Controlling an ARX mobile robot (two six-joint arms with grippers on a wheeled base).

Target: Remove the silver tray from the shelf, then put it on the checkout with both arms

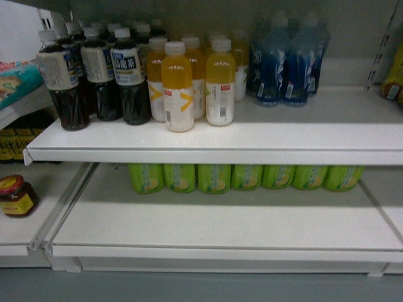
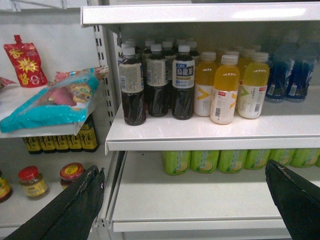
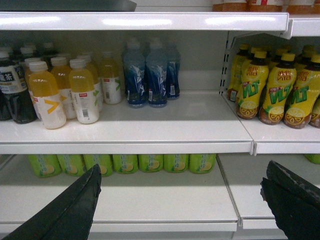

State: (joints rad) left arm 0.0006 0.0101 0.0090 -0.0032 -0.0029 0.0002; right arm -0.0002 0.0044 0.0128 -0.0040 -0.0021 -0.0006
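Stock as seen from the aisle:

- Pale white metal shelf board (image 1: 302,135), across the middle of the head view; the front of its right half is bare.
- Dark tea bottles with white caps (image 1: 101,75), upper left of the head view, standing on that board.
- Yellow-orange juice bottles with white caps (image 1: 178,88), just right of the tea, upright.
- Blue-wrapped bottles (image 1: 283,63), upper right, towards the back of the board.
- Row of green-labelled bottles (image 1: 245,177), at the back of the lower board, under the front lip of the one above.
- Red-lidded glass jar (image 1: 16,195), lower left, in the neighbouring bay.
- Teal plastic packet (image 2: 50,100) and red spouted pouch (image 2: 25,62), upper left of the left wrist view.
- Yellow lemon-drink bottles with yellow caps (image 3: 275,85), right of the right wrist view.
- Flat dark grey slab (image 3: 65,5), top left edge of the right wrist view, lying on the topmost board; likely the silver tray, though only its edge shows.
- Left gripper (image 2: 182,167): black fingers at the lower corners, spread wide, holding nothing.
- Right gripper (image 3: 181,170): likewise spread wide, holding nothing.
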